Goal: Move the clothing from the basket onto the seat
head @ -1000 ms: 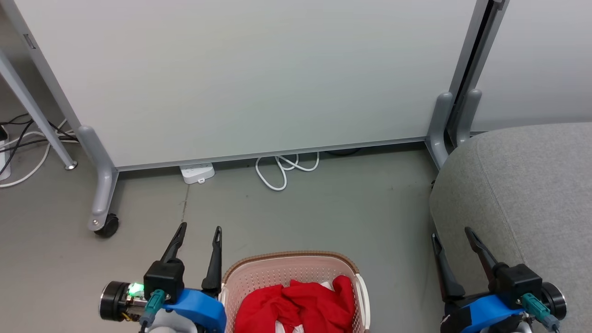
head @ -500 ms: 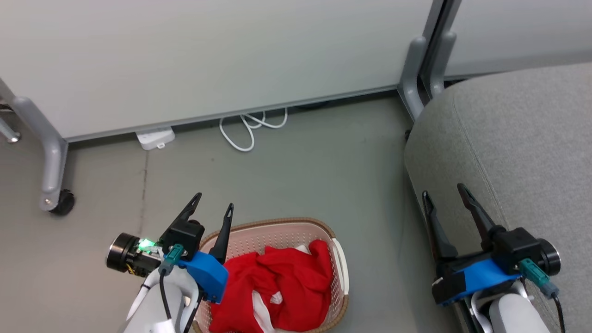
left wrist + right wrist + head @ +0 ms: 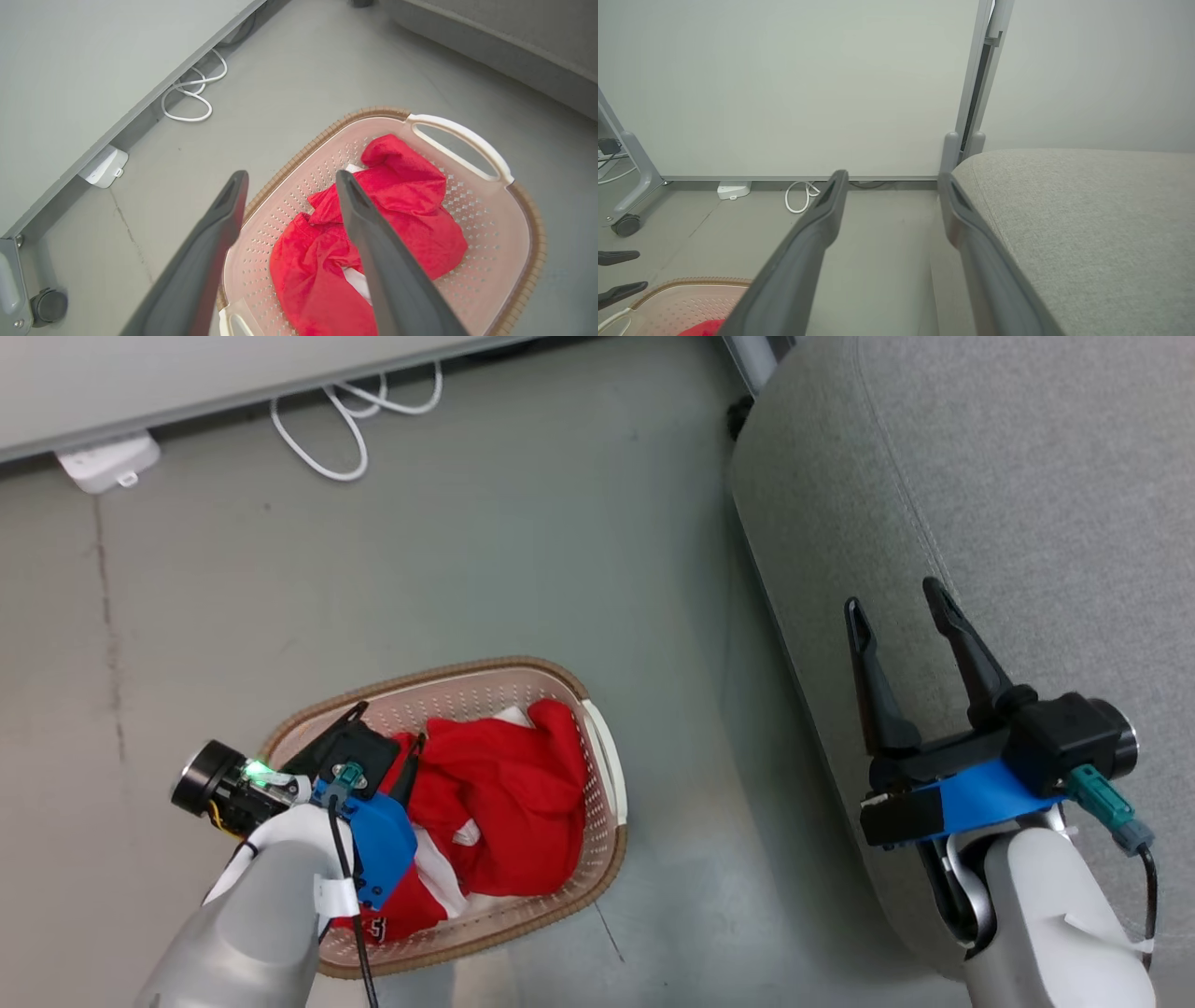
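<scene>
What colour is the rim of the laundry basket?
Brown, with a woven look. The basket rim shows best in the left wrist view.

Floor (image 3: 523, 569) in front of me is plain matte grey with a thin crack line (image 3: 112, 644) across it. Behind stands a pale grey partition panel (image 3: 784, 84) on a black caster (image 3: 626, 225), with a white power strip (image 3: 103, 462) and a looped white cable (image 3: 350, 420) lying by its bottom edge. Light's flat and even.

seat (image 3: 980, 476): cut off right | clothing (image 3: 504, 784): partly behind left gripper (image 3: 390, 723)
</scene>
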